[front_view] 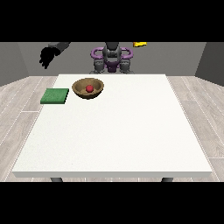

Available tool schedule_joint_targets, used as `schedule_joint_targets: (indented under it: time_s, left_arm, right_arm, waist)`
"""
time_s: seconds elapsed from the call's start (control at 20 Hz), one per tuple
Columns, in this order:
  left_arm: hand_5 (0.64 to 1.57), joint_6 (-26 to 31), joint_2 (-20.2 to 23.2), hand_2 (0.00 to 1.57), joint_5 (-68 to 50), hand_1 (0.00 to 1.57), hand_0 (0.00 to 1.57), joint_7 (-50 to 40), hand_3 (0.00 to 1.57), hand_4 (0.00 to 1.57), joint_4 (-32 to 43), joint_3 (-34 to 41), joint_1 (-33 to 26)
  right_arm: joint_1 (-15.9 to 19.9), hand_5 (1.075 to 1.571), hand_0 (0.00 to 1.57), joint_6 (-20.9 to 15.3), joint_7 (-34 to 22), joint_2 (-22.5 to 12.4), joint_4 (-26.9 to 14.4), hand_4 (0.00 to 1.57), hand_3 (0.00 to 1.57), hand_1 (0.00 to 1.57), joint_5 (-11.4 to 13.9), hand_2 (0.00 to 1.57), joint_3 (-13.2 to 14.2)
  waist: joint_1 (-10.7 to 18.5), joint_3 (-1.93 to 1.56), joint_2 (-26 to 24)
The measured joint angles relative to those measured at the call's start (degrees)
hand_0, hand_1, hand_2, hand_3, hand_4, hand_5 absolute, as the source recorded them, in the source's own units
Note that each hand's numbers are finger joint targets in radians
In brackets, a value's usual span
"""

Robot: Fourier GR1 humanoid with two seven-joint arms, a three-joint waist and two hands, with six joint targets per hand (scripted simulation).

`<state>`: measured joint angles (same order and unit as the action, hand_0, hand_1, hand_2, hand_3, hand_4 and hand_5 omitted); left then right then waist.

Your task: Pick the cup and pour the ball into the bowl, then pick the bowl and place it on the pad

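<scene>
- Front view: the hand at the view's left (48, 56) hangs raised beyond the table (131, 131) edge, holding nothing; I cannot tell how its fingers lie.
- Below and toward the camera from it sits the bowl (88, 88) with the red ball (89, 88) inside; the green pad (55, 96) lies just beside the bowl, nearly under the hand.
- Only part of the yellow cup shows, at the top edge, right of the middle.
- Risk: lifting the bowl by one rim could tilt it, rolling the ball out.
</scene>
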<state>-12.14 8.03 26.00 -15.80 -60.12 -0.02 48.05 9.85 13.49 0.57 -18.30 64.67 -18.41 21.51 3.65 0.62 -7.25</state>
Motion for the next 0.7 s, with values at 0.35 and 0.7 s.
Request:
schedule_joint_targets:
  time_s: [0.35,0.7]
  left_arm:
    - [1.558,15.6,6.8,0.0,-20.8,0.0,0.0,5.7,0.0,1.06,-3.1,13.8,-0.1]
    - [1.553,26.4,16.5,0.0,-30.7,0.0,0.0,7.7,0.0,0.98,-2.4,21.9,-1.8]
  right_arm:
    - [-1.5,1.565,0.0,-3.7,6.1,5.7,-2.2,0.74,0.0,0.0,1.9,0.0,-0.8]
    - [0.3,1.56,0.0,-4.3,11.9,8.8,-6.5,0.65,0.0,0.0,2.9,0.0,-1.9]
  waist:
    - [4.7,-0.44,5.6]
    - [4.3,-0.6,10.6]
